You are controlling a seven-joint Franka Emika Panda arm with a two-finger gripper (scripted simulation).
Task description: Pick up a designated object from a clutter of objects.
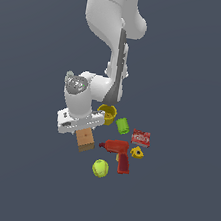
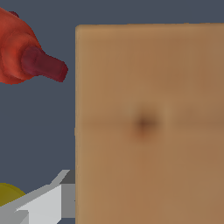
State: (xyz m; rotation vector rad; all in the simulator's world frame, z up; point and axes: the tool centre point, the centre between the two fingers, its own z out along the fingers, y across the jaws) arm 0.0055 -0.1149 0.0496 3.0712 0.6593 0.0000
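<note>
directly under the gripper (image 1: 82, 128), wooden block (image 1: 85, 140) beside the red drill (image 1: 118, 154), dotted face filling the wrist view; approach done, finger state unclear, grasp unconfirmed, lift out of the clutter remaining

No legible text, brand, number or sign appears in either view. The red packet (image 1: 141, 137), at 3 o'clock from the green cylinder (image 1: 122, 125), carries white markings too small to read.
</note>
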